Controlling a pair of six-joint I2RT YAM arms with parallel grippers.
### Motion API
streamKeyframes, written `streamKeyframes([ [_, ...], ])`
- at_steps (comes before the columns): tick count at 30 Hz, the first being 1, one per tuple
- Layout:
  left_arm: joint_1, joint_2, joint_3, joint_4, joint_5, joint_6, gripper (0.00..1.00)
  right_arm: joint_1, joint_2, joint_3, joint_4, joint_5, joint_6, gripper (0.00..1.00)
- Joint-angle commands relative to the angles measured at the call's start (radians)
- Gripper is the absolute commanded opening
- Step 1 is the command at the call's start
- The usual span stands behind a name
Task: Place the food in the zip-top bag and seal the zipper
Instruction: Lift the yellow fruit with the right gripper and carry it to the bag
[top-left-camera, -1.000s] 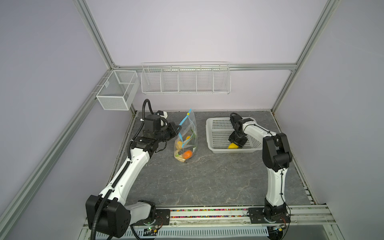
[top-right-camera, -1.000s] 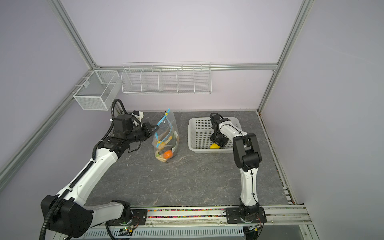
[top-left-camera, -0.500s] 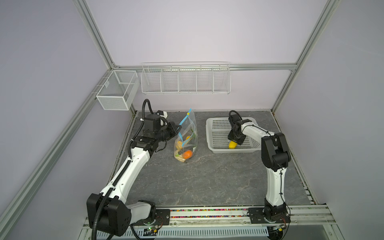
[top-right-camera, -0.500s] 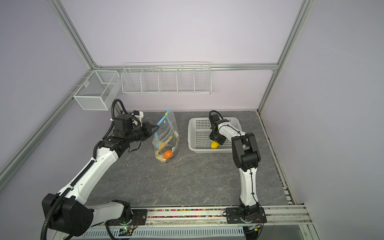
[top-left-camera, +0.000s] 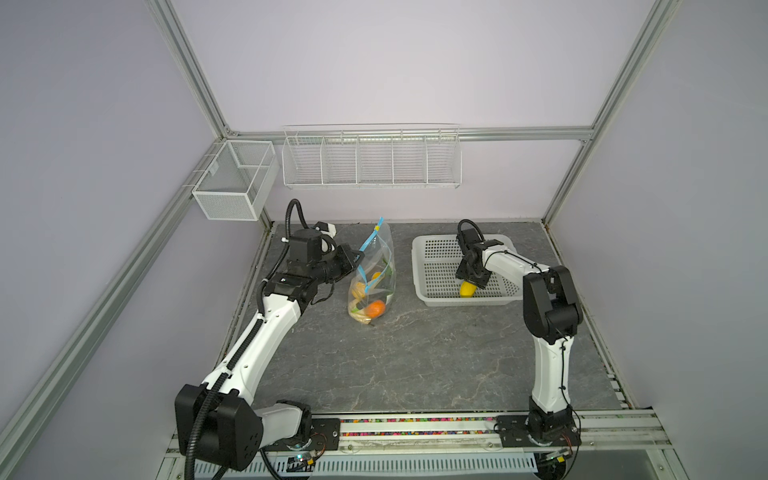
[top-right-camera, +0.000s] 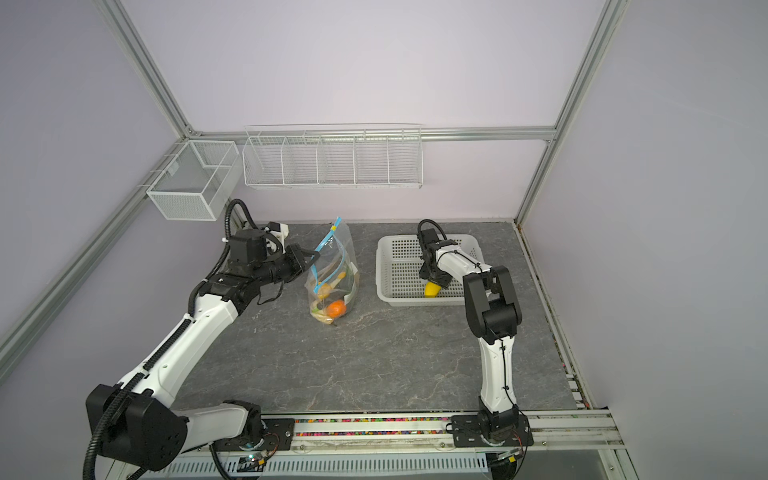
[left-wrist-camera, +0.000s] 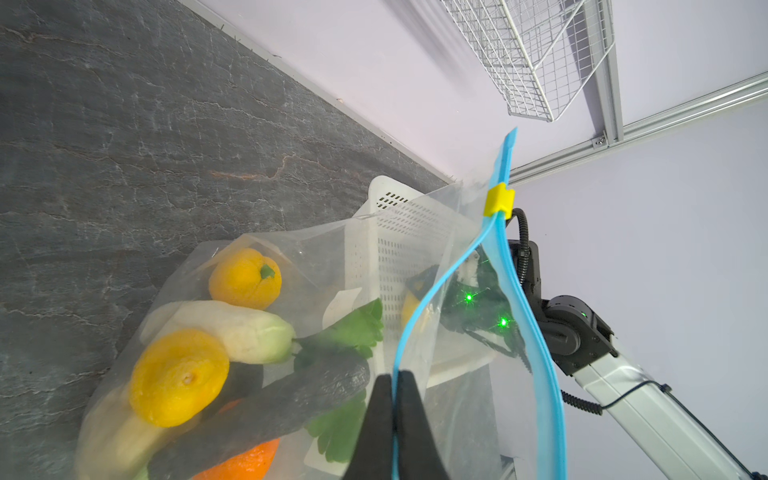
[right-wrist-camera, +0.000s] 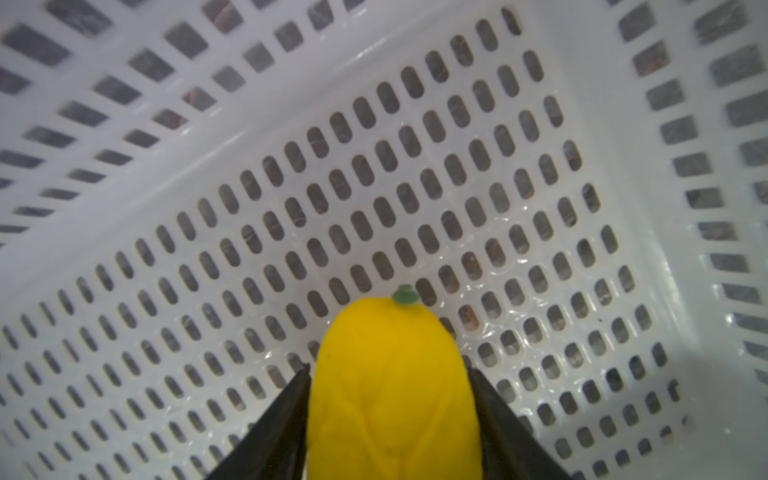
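Observation:
The zip-top bag (top-left-camera: 380, 266) (top-right-camera: 338, 266) stands upright left of centre in both top views, its mouth gaping. My left gripper (top-left-camera: 356, 259) (top-right-camera: 315, 259) (left-wrist-camera: 394, 380) is shut on one lip of the light-blue zipper (left-wrist-camera: 500, 266), whose yellow slider (left-wrist-camera: 498, 201) sits near the far end. Inside the bag lie an orange (top-left-camera: 375, 308), a lemon (left-wrist-camera: 178, 376), a white oblong piece (left-wrist-camera: 232, 330), a dark piece (left-wrist-camera: 270, 411) and leafy greens (left-wrist-camera: 353, 328). My right gripper (top-left-camera: 469, 283) (top-right-camera: 434, 283) (right-wrist-camera: 390, 374) is shut on a yellow food piece (right-wrist-camera: 395, 395) (top-left-camera: 467, 289) inside the basket.
The white perforated basket (top-left-camera: 432, 257) (top-right-camera: 390, 266) (right-wrist-camera: 374, 187) sits right of the bag on the grey stone tabletop (top-left-camera: 415, 357). A wire rack (top-left-camera: 370, 158) hangs on the back wall and a mesh bin (top-left-camera: 232, 183) on the left wall.
My right gripper has shifted slightly within the basket, staying at the yellow piece. The left arm and the bag have not moved.

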Motion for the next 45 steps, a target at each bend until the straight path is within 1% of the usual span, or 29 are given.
streamKeyframes([
  [1, 0.008, 0.009, 0.016, -0.003, 0.004, -0.003, 0.00, 0.000, -0.004, -0.004, 0.011, -0.010, -0.043, 0.54],
  [4, 0.008, 0.012, 0.022, -0.004, 0.005, -0.003, 0.00, -0.006, -0.036, -0.022, 0.041, -0.035, -0.063, 0.50],
  [7, 0.008, 0.015, 0.037, -0.015, 0.009, 0.003, 0.00, -0.005, -0.058, -0.004, 0.039, -0.036, -0.082, 0.47],
  [10, 0.007, 0.015, 0.047, -0.016, 0.012, 0.003, 0.00, -0.006, -0.082, 0.002, 0.045, -0.035, -0.097, 0.46],
  [13, 0.008, 0.011, 0.054, -0.019, 0.012, 0.009, 0.00, -0.006, -0.091, 0.009, 0.041, -0.058, -0.100, 0.44],
  [16, 0.014, 0.006, 0.049, -0.009, 0.017, 0.003, 0.00, -0.006, -0.108, 0.055, -0.009, -0.076, -0.103, 0.42],
  [22, 0.016, -0.012, 0.043, 0.004, 0.032, -0.013, 0.00, 0.024, -0.264, 0.053, -0.025, -0.091, -0.096, 0.42],
  [29, 0.014, 0.001, 0.085, -0.021, 0.047, -0.015, 0.00, 0.144, -0.409, 0.090, -0.049, -0.080, -0.061, 0.43],
  [34, 0.014, -0.008, 0.104, -0.018, 0.052, -0.022, 0.00, 0.257, -0.468, 0.149, -0.006, -0.029, -0.081, 0.43],
  [38, 0.015, -0.016, 0.114, -0.019, 0.047, -0.025, 0.00, 0.339, -0.470, 0.220, 0.024, 0.011, -0.120, 0.43],
  [45, 0.014, -0.023, 0.117, -0.012, 0.048, -0.034, 0.00, 0.482, -0.435, 0.300, 0.163, 0.046, -0.196, 0.43],
])
